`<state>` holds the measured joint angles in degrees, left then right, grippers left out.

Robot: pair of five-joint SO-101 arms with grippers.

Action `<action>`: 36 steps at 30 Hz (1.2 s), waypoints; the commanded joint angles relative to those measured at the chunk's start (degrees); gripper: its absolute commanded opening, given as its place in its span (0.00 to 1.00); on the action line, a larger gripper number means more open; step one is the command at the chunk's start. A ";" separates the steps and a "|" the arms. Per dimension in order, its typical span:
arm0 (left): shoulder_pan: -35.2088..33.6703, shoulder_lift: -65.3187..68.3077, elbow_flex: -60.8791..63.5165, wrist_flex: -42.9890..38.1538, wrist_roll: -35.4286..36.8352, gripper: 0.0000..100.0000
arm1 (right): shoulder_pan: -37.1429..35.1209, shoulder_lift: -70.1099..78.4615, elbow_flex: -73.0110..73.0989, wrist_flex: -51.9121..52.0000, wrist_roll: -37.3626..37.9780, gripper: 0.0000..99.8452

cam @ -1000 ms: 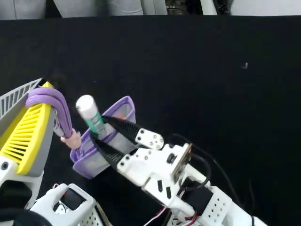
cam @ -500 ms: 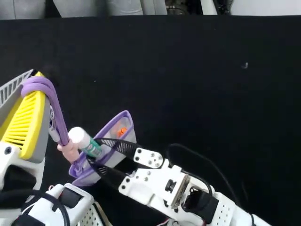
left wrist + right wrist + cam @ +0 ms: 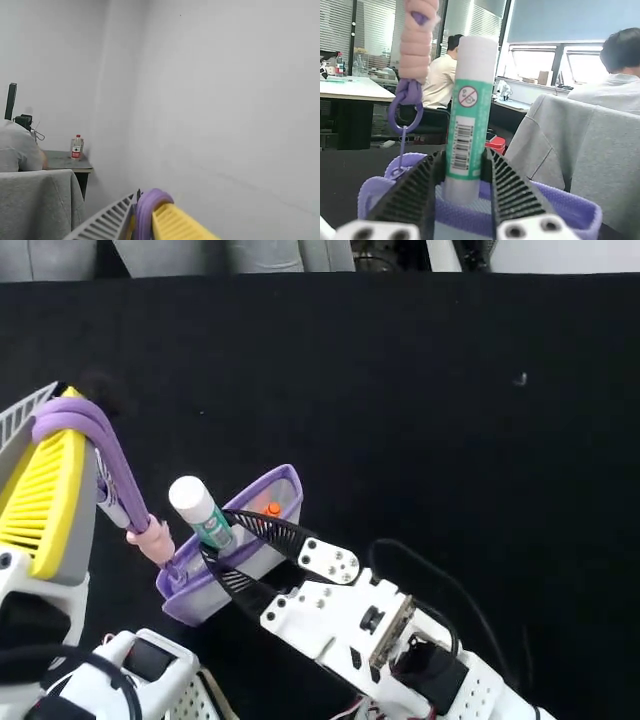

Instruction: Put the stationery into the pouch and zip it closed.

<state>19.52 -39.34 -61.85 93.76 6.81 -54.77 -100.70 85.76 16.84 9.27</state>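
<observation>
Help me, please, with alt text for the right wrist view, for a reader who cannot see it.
The right gripper clamps a white-and-green glue stick upright in its black ribbed jaws, at the mouth of an open purple pouch. The strap, pink above a purple ring, hangs beside the stick.

Flat table under matte black cloth [image 3: 420, 390], seen from above. A tiny pale speck [image 3: 520, 379] lies toward its far right. Whether the lilac fabric pouch [image 3: 185, 595] rests on it cannot be told.

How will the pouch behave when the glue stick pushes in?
Likely floppy: the pouch hangs tilted from its strap. Probably light, so it may swing or fold as the glue stick presses its wall.
</observation>
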 commanded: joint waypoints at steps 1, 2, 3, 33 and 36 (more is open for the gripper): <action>-0.48 0.18 0.13 -2.02 0.53 0.03 | 2.11 1.01 7.08 3.16 -0.70 0.02; -0.48 0.26 0.13 -2.02 0.53 0.03 | 2.11 1.01 7.08 3.16 -0.62 0.02; -0.48 0.35 0.22 -2.02 0.53 0.03 | 2.11 1.01 7.08 3.25 -0.62 0.02; -0.31 0.35 0.22 -3.25 0.44 0.03 | 2.02 1.01 -2.51 13.45 -0.53 0.26; -0.31 0.35 0.22 -3.25 0.44 0.03 | 2.02 1.01 -3.56 13.71 -0.44 0.26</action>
<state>19.52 -39.34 -61.85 92.70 6.81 -54.77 -100.79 81.45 25.63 8.66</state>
